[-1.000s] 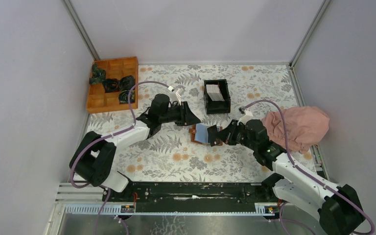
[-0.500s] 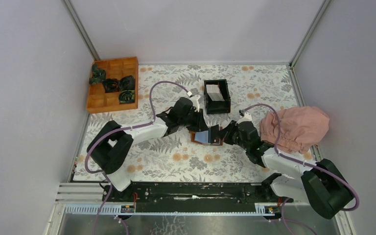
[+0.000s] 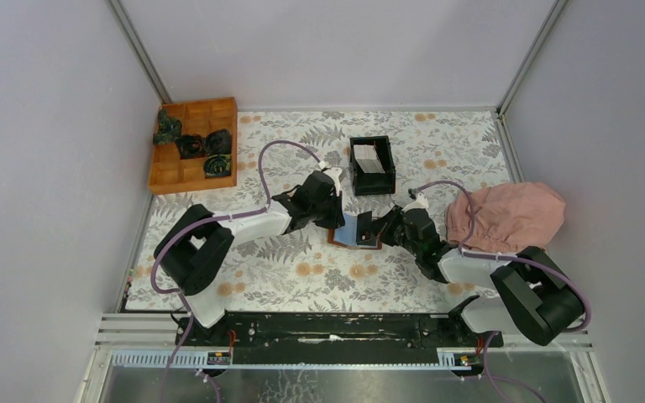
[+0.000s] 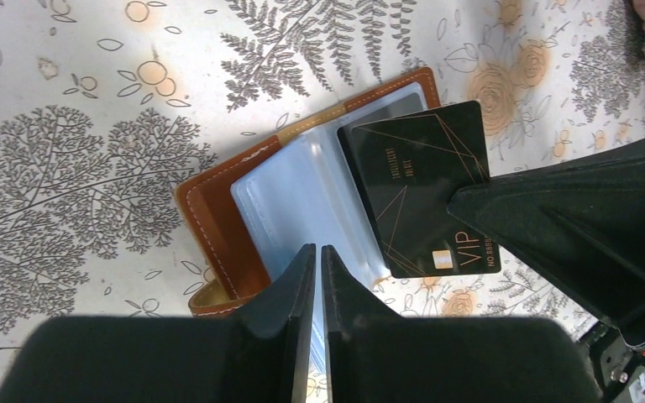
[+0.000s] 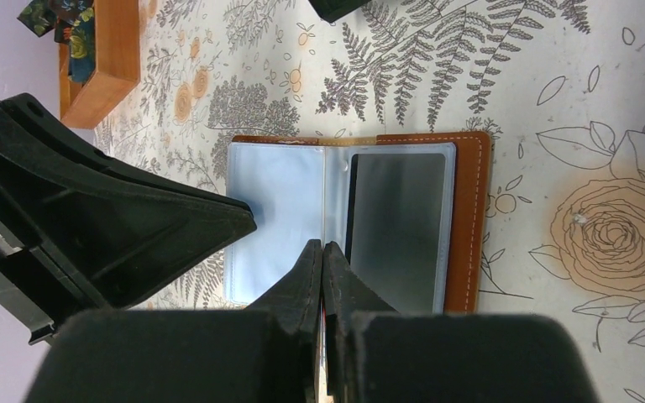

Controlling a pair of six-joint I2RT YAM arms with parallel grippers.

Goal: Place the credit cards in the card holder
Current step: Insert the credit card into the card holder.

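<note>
1. The right claw (image 5: 323, 248) was pressed together on a black credit card (image 4: 416, 176) with gold lines. It held the card by the middle of one long edge, and the rest jutted out ahead of its tips.
2. The card holder (image 4: 218, 218) lay open and flat on the table, just below and ahead of both claws, which faced each other across it. Its clear sleeves (image 4: 302, 201) faced up. The card's free long edge hung over them, but whether it touched them could not be told.
3. The left claw (image 4: 319, 252) had its fingers drawn nearly together, with only a slit between them. Its tips sat at the sleeves. Whether a sleeve leaf was pinched there could not be told.
4. The card looked light, stiff and slick. A pinch on its flat faces near one long edge seemed right, leaving most of its width free to enter a pocket. With so small a hold, it would likely pivot if a leading corner caught.
5. The sleeves looked like soft, floppy film, so a pocket mouth would tend to fall shut. The holder itself seemed light enough to slide under a push. It was probably best steadied by a sleeve lip or the stiffer leather edge.
6. More white cards (image 3: 369, 158) stood in a black box (image 3: 372, 186) beyond both claws, well apart from the holder.
</note>
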